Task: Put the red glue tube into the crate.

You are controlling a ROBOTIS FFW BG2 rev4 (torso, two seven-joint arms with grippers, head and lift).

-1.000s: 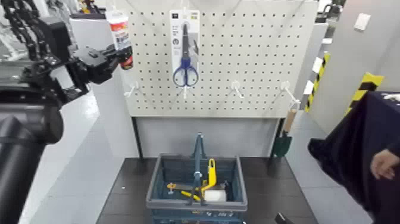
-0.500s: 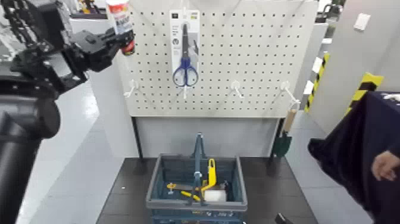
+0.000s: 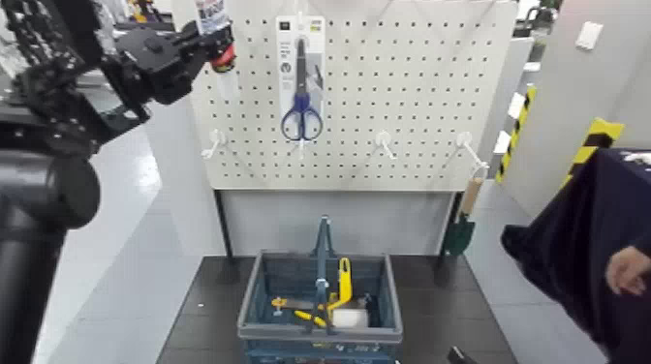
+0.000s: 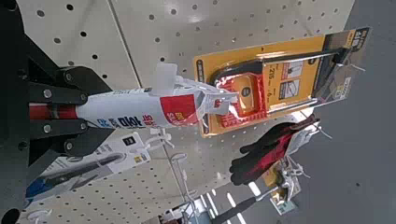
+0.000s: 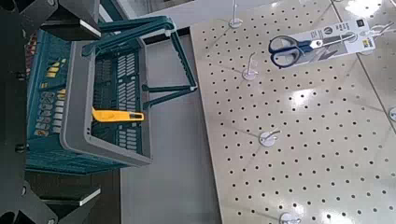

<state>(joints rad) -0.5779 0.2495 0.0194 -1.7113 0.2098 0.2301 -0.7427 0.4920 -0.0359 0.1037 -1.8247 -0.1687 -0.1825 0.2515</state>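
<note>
My left gripper (image 3: 201, 41) is high at the upper left corner of the pegboard, shut on the red glue tube (image 3: 218, 27), whose top is cut off by the picture's edge. In the left wrist view the tube (image 4: 140, 106) is white with a red-orange label and a pale cap, held between the dark fingers (image 4: 65, 79). The blue-grey crate (image 3: 254, 290) stands on the dark table far below, handle upright; it also shows in the right wrist view (image 5: 103, 140). My right gripper (image 3: 455, 354) is low by the table's front right, open and empty.
Blue-handled scissors on a white card (image 3: 301, 77) hang on the pegboard (image 3: 407, 106) right of the tube. A trowel (image 3: 463, 221) hangs at its right edge. The crate holds yellow tools (image 3: 343, 283). A person's dark sleeve and hand (image 3: 628, 266) are at the right.
My left gripper has carried the glue tube upward and to the right along the pegboard's top left corner. The crate and right arm have not moved.
</note>
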